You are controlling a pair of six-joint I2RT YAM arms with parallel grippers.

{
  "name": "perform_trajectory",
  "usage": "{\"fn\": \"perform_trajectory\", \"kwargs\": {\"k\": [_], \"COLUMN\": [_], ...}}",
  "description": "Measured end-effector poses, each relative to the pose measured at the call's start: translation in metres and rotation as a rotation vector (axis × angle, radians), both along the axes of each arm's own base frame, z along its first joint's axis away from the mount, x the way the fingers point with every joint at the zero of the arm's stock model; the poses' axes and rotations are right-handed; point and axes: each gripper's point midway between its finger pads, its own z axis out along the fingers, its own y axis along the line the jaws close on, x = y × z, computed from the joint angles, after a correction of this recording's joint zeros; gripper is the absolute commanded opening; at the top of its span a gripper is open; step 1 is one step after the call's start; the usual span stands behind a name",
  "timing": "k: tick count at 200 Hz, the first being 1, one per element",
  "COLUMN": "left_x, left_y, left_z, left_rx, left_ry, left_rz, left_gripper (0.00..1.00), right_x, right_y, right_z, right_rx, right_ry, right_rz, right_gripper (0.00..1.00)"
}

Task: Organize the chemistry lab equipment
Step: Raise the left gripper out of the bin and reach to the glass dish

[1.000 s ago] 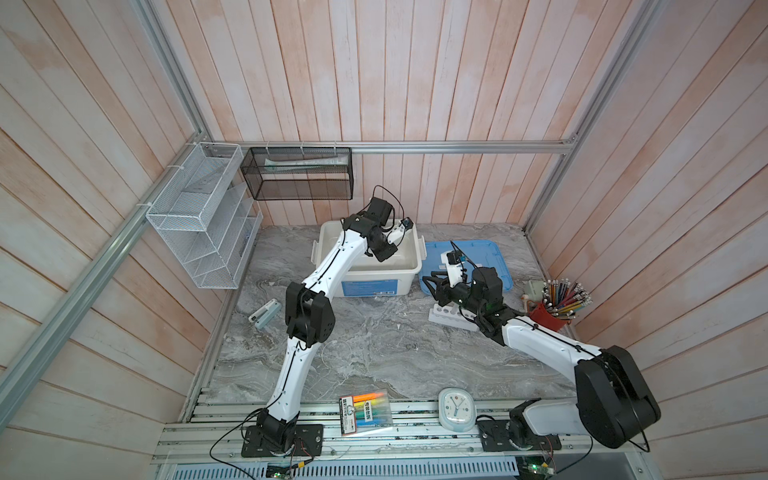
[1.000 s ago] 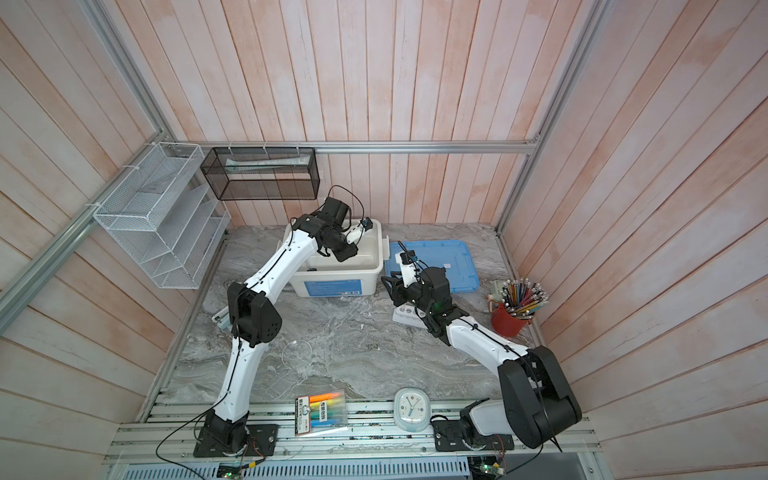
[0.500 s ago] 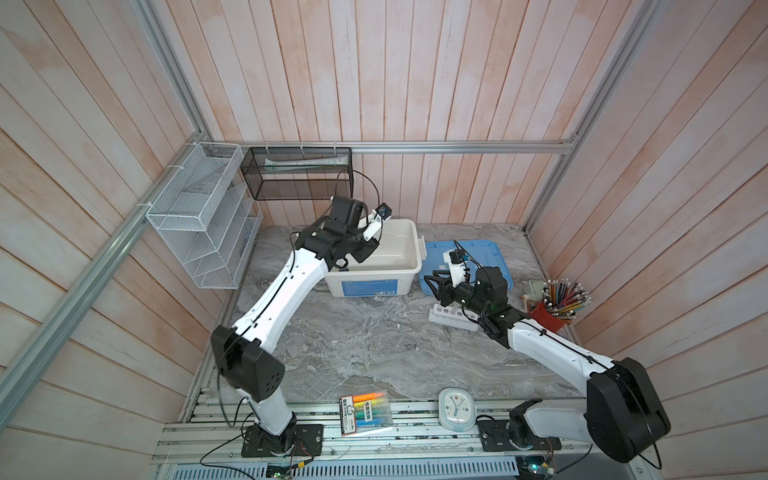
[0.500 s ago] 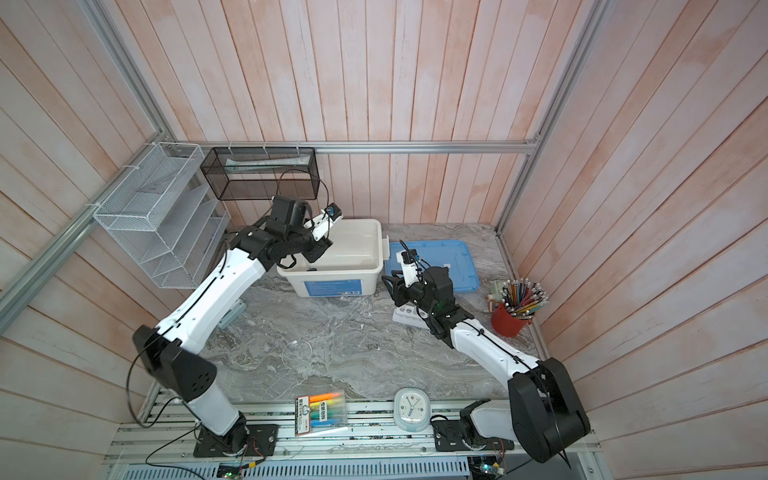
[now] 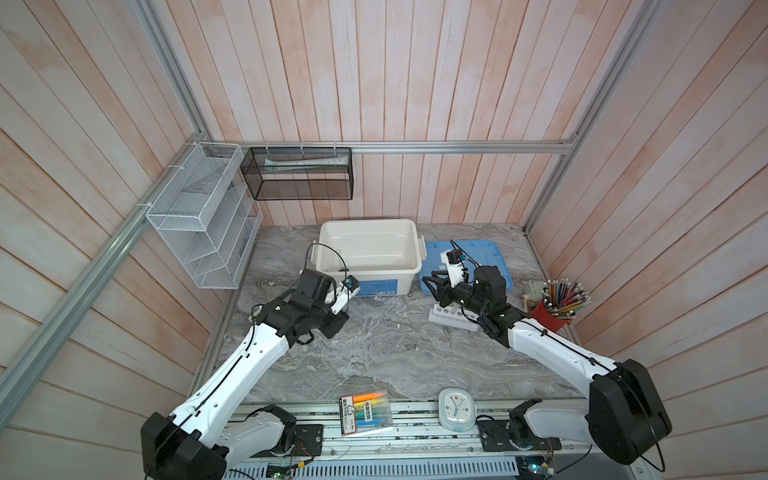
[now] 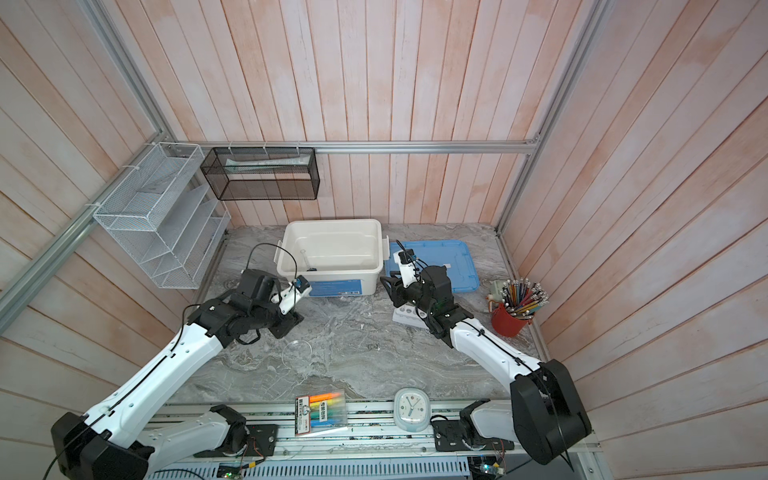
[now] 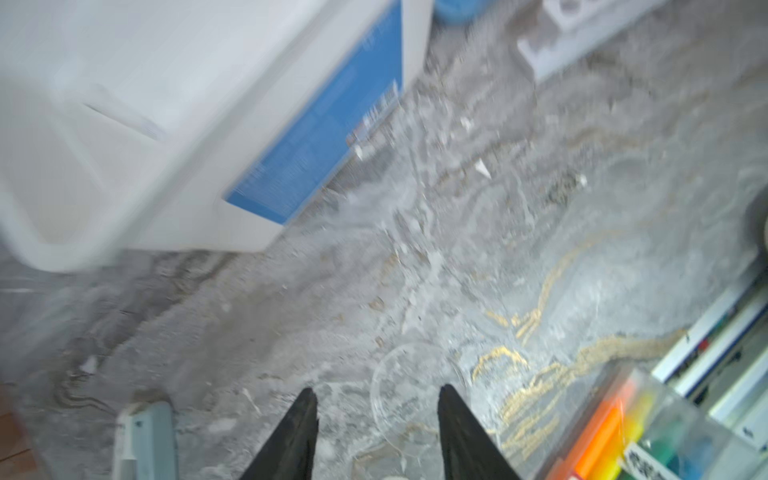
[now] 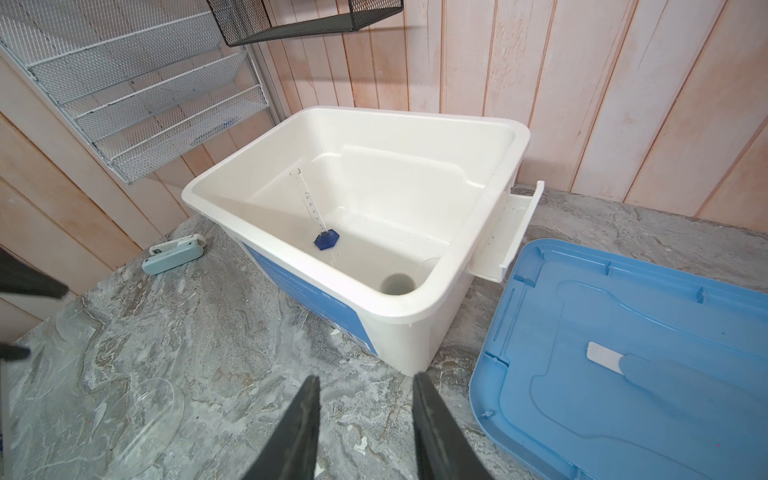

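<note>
Left claw [image 7: 376,432]: jaws apart, empty, near the clear round dish [image 7: 415,395] lying on the desk [image 7: 540,208]. Right claw [image 8: 365,415]: jaws apart, empty, facing the white bin [image 8: 415,316], which contains the leaning blue-based cylinder [image 8: 327,240] and the small clear beaker [image 8: 399,284].

There were two arms, left [image 5: 249,361] and right [image 5: 552,353]. There was one bin [image 5: 374,272], one lid [image 5: 490,251], one cylinder [image 8: 322,216], one beaker [image 8: 399,283], one dish [image 6: 297,353], one rack [image 5: 446,318], one stapler [image 8: 174,253], one cup of pencils [image 5: 546,318], one clock [image 5: 457,411] and one marker pack [image 5: 365,411]. There were two wall baskets, one white [image 5: 199,216] and one black [image 5: 297,174].
</note>
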Motion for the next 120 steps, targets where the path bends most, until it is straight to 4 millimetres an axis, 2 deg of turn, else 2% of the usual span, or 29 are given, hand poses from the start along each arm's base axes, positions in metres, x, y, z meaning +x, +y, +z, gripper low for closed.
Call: {"fn": "perform_trajectory", "kwargs": {"k": [15, 32, 64, 89, 120], "left_x": [-0.017, -0.02, -0.013, -0.004, 0.006], "left_y": [0.004, 0.005, 0.006, 0.017, 0.027], "left_z": [-0.025, -0.033, -0.055, -0.073, -0.081], "left_rx": [0.037, 0.057, 0.126, 0.211, 0.234], "left_ry": [0.073, 0.092, 0.135, 0.144, 0.151], "left_rz": [-0.025, -0.042, -0.051, -0.021, 0.025], "left_gripper": [0.48, 0.47, 0.45, 0.42, 0.42], "right_x": [0.0, 0.0, 0.0, -0.002, -0.003], "right_y": [0.0, 0.0, 0.0, 0.0, 0.0], "right_z": [0.0, -0.001, -0.002, -0.009, -0.017], "right_rx": [-0.002, -0.003, -0.004, -0.01, -0.016], "right_ry": [0.001, 0.001, 0.001, 0.014, 0.028], "right_rz": [-0.001, -0.004, -0.004, -0.003, -0.001], "right_gripper": [0.38, 0.38, 0.38, 0.38, 0.38]}}
